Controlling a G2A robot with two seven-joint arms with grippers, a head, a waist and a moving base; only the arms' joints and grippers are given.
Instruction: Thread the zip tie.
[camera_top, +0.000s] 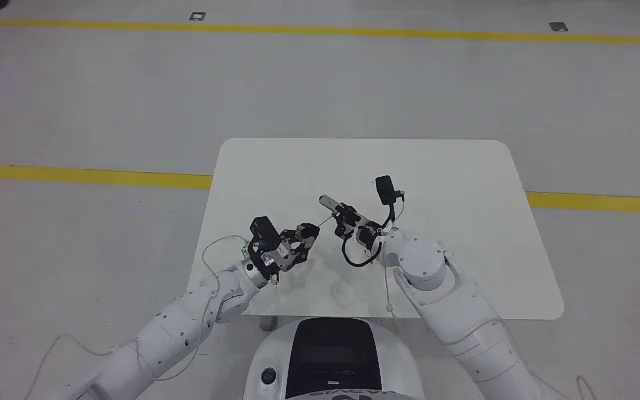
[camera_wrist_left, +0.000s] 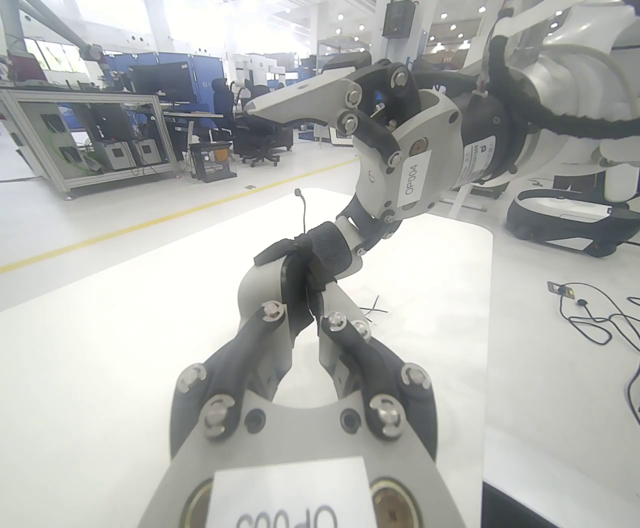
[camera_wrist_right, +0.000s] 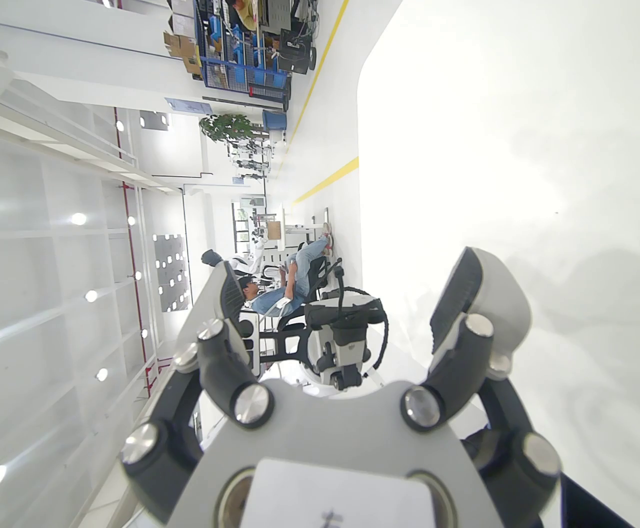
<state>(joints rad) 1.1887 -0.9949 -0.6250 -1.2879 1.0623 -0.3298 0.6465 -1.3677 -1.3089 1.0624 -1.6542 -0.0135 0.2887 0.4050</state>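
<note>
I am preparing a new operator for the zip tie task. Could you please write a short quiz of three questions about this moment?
1. True or false: the right gripper is open.
2. Where is the thin black zip tie?
A) pinched in the left gripper, over the table
B) lying flat on the table
C) pinched in the right gripper
3. Fill in: both grippers are over a ____ table with rounded corners.

Key: 1 true; 2 A; 3 white.
</note>
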